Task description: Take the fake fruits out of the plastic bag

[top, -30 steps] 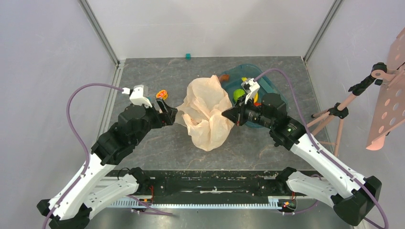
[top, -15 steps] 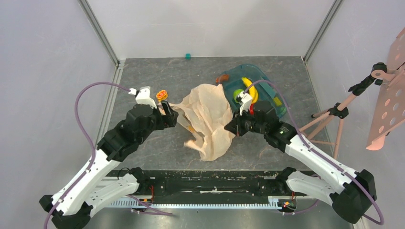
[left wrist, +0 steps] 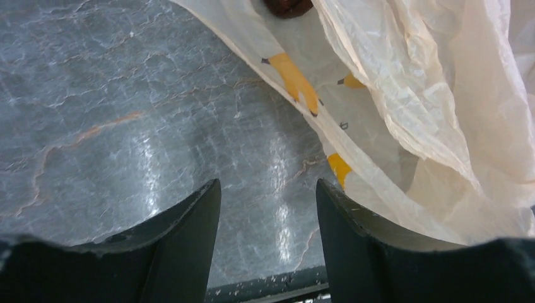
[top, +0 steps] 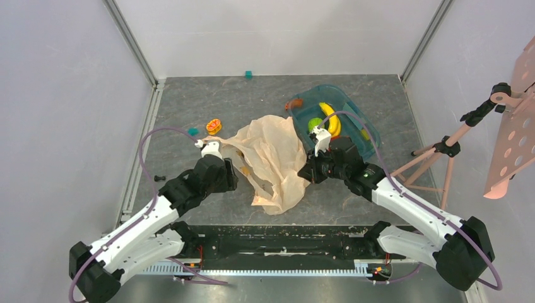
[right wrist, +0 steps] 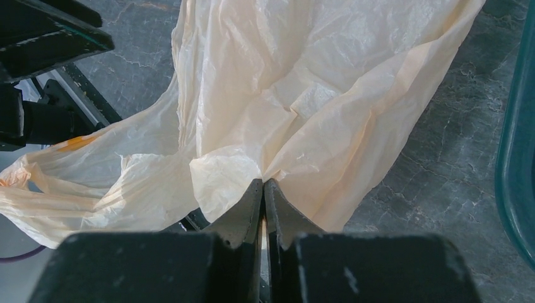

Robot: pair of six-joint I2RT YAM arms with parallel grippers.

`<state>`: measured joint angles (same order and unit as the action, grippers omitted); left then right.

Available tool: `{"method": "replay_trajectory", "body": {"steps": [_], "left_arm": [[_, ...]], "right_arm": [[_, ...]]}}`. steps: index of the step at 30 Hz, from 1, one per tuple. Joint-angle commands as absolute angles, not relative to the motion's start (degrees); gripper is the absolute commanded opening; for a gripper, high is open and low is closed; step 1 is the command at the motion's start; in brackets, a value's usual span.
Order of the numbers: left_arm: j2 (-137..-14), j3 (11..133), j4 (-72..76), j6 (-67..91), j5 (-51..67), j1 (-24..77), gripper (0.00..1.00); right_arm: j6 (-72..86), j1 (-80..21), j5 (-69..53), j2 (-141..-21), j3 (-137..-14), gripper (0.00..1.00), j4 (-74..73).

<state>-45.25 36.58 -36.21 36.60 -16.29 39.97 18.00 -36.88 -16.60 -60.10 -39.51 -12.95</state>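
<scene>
The pale peach plastic bag lies slumped in the middle of the floor. My right gripper is shut on a fold of its right edge, which shows in the right wrist view. My left gripper is open and empty just left of the bag; its jaws hang over bare floor. A small dark brown fruit shows through the bag. The yellow banana and green fruit lie in the teal tub. The red-orange fruit lies at the tub's left rim.
An orange-yellow ring toy and a small teal block lie left of the bag. Another teal block sits by the far wall. A small black part lies at the left. A tripod stands at the right.
My left gripper has closed partway and moved lower beside the bag. The bag has sunk and spread flatter. My right gripper has moved lower and nearer with the bag's edge.
</scene>
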Motion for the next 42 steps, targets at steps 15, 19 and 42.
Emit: {"method": "replay_trajectory", "body": {"steps": [15,19,42], "left_arm": [[-68.5,36.9,-2.3,24.1,-23.2,39.7,0.88],[-74.6,38.9,1.0,21.0,-23.7,39.7,0.88],[-97.9,53.9,4.8,14.7,-26.8,35.8,0.90]], "right_arm": [[18.8,-36.7,-18.0,-59.6,-38.8,0.07,-9.2],[19.0,-36.8,-18.4,-59.6,-38.4,0.08,-8.7],[19.3,-36.8,-20.5,-60.5,-37.3,0.08,-7.2]]}}
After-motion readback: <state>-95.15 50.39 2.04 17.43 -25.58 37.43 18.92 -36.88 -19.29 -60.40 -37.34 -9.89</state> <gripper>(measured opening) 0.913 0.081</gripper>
